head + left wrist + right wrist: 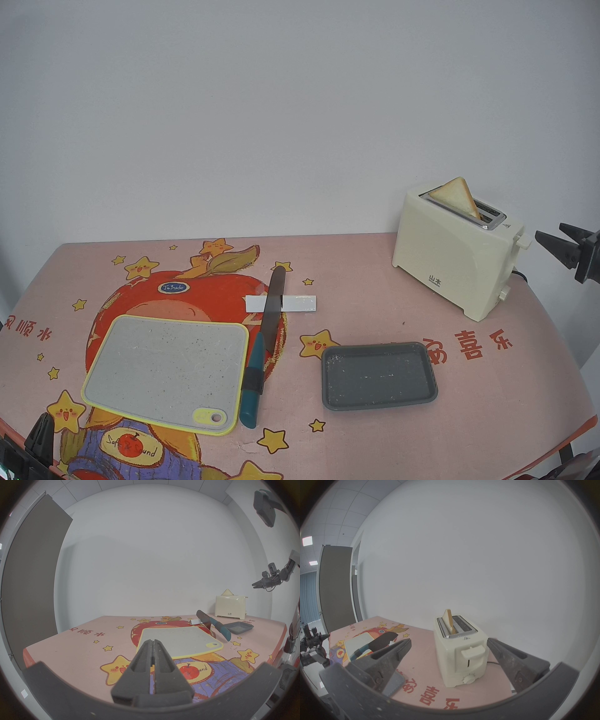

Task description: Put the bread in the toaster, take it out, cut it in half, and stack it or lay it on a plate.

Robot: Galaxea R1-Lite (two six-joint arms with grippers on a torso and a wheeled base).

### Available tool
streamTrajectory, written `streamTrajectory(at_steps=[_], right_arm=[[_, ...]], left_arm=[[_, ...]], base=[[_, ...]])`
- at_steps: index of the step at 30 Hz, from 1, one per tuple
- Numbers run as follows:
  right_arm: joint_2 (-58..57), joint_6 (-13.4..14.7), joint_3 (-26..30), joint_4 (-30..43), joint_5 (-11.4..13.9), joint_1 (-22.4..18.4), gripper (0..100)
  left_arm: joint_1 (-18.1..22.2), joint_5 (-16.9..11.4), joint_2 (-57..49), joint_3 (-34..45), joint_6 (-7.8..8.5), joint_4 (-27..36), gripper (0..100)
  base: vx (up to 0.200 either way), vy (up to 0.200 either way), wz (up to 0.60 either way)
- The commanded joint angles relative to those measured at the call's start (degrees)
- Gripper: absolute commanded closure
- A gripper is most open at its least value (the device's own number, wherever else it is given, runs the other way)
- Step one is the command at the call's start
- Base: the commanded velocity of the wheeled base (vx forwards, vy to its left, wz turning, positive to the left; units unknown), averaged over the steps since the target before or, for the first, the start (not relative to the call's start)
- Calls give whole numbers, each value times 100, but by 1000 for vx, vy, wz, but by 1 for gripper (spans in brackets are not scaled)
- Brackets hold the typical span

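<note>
A cream toaster [456, 256] [230, 606] [459, 650] stands at the table's back right, with a slice of bread [459, 196] [448, 621] sticking up out of one slot. My right gripper [562, 244] [449, 650] hangs open off the table's right side, level with the toaster and apart from it. My left gripper [153, 655] is shut with nothing in it, low at the table's front left corner. A grey plate [378, 375] lies right of a teal-handled knife [261, 350] and a grey cutting board [165, 370] [178, 641].
A small white rest [300, 304] lies under the knife's blade near the table's middle. The toaster's cord runs off behind it on the right. A plain wall stands close behind the table. Open tabletop lies between the plate and the toaster.
</note>
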Motion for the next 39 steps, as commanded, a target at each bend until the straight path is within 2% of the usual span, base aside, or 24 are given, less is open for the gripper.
streamTrajectory(at_steps=[1, 7, 14, 15, 18, 19, 20, 29, 33, 39], right_arm=[[-321, 394, 67, -72, 4, -9, 0], [-259, 508, 251, -89, 39, -88, 0], [189, 412, 234, -371, 39, -211, 0], [339, 403, 216, -476, 30, -211, 100], [453, 394, 207, -590, 30, -211, 100], [760, 412, 234, -1118, -14, -220, 100], [901, 412, 242, -1285, -14, -220, 100], [1877, 368, 418, -2287, -40, -220, 100], [2114, 368, 497, -2629, -49, -193, 100], [2334, 359, 550, -2761, -49, -193, 100]], left_arm=[[2, -6, -93, 101, 11, -5, 100], [2, -14, -93, 101, 11, -5, 100], [2, -6, -93, 101, 11, -5, 100], [2, -6, -93, 101, 11, -5, 100], [2, -6, -93, 101, 11, -5, 100], [2, -14, -93, 101, 11, -5, 100], [2, -14, -93, 101, 11, -5, 100], [2, -14, -93, 101, 11, -5, 100], [2, -6, -93, 101, 11, -5, 100], [2, -6, -93, 101, 11, -5, 100]], base=[[0, 0, 0], [0, 0, 0], [0, 0, 0], [0, 0, 0], [0, 0, 0], [0, 0, 0], [0, 0, 0], [0, 0, 0], [0, 0, 0], [0, 0, 0]])
